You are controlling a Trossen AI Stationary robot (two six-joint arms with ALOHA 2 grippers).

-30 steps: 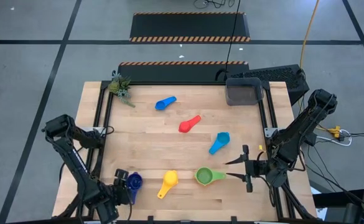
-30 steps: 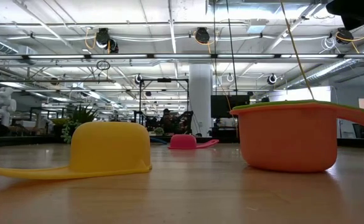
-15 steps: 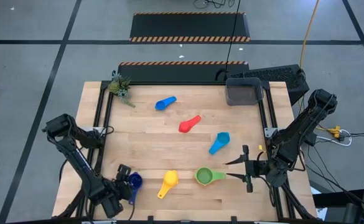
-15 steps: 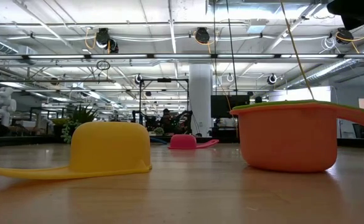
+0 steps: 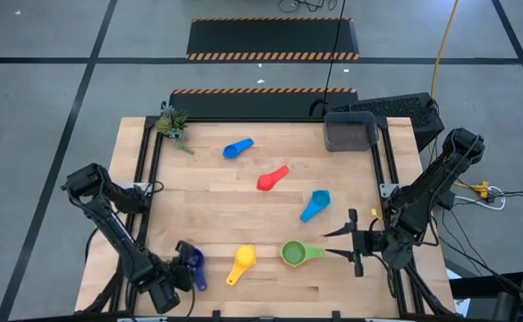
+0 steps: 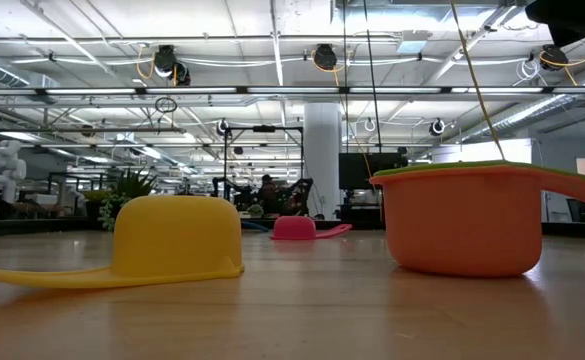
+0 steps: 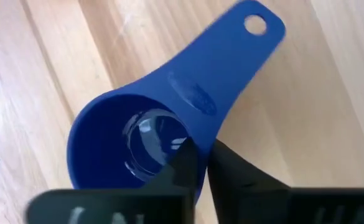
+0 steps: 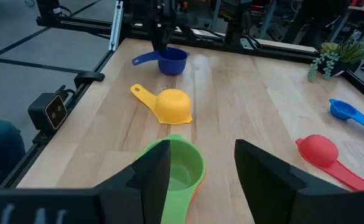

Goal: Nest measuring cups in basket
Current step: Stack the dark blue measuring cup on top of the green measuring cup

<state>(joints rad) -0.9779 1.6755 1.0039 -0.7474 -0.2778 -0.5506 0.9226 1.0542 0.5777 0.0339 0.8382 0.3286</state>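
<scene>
Pinching the rim of the navy cup (image 7: 138, 146), the left gripper (image 7: 197, 163) sits with its fingers drawn nearly together, one inside the bowl and one outside, on the side where the handle joins. We judge this a grip just made, the cup not yet lifted off the table (image 5: 243, 210).

The cup's long axis runs from bowl to handle slantwise across the left gripper, the handle's hole at the far end.

Placing things by the basket (image 5: 350, 131), which stands at the table's far right corner: the navy cup lies diagonally opposite, well apart, at the near left corner. We reckon the coming move is a long carry across the whole table.

The right gripper (image 5: 352, 241) waits with fingers moderately apart, holding nothing, just beside the green cup (image 5: 294, 253), which sits nested in an orange one (image 6: 462, 225). The yellow cup (image 5: 243, 259) lies mouth down between the green and navy cups. Light blue (image 5: 316, 205), red (image 5: 271, 178) and blue (image 5: 237, 148) cups lie nearer the basket.

Table is pale wood planking; a small plant (image 5: 172, 124) stands at the far left corner. Beyond, an open workshop hall.
</scene>
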